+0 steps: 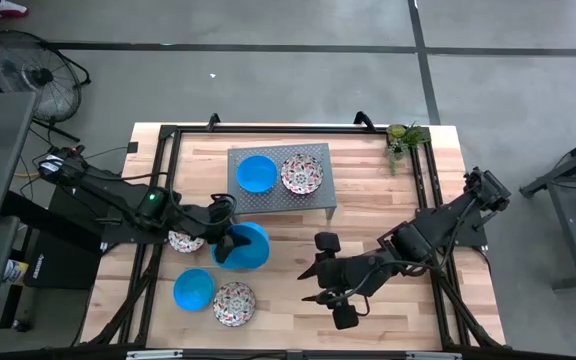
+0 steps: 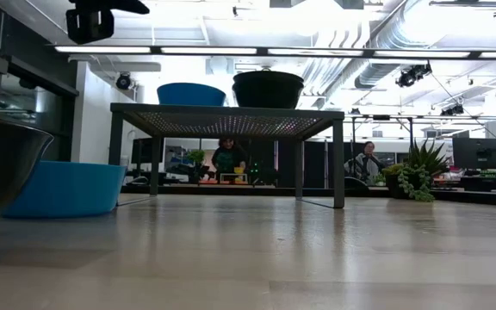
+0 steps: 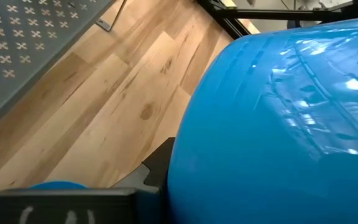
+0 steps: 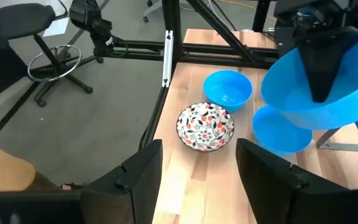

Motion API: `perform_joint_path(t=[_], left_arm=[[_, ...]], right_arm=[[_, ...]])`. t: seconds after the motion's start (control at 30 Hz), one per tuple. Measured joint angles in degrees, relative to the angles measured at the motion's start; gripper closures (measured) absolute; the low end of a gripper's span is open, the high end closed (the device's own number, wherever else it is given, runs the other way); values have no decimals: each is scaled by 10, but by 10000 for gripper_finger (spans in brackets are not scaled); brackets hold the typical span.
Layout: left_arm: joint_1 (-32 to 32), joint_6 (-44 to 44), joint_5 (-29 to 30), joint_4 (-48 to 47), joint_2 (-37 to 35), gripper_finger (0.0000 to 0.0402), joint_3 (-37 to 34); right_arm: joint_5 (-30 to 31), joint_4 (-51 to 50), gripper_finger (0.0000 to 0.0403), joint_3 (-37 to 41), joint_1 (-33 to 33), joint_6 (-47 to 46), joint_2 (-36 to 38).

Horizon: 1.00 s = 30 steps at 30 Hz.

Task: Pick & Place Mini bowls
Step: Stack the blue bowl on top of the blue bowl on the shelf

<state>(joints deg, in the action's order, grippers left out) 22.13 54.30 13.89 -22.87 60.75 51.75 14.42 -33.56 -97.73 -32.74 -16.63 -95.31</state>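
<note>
We see the left gripper pinching the rim of a tilted blue bowl lifted just in front of the grey stand; it could slip from that edge-grip. The right gripper waits spread.

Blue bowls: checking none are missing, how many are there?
4 blue bowls: one on the stand, one in the left claw, one under it, one by the front floral bowl. None seems hidden.
</note>
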Motion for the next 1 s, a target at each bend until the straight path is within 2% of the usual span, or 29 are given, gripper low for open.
perform_joint_path(t=[0.4, 0.83, 1.0], left_arm=[[0, 14, -31, 1, 0, 310, 0], [0, 30, -48, -3, 4, 306, 0], [0, 30, -61, -3, 16, 305, 0]], right_arm=[[-70, 0, 210, 0, 0, 83, 0], [-69, 79, 210, 0, 13, 129, 0], [-60, 118, 210, -11, 18, 183, -1]])
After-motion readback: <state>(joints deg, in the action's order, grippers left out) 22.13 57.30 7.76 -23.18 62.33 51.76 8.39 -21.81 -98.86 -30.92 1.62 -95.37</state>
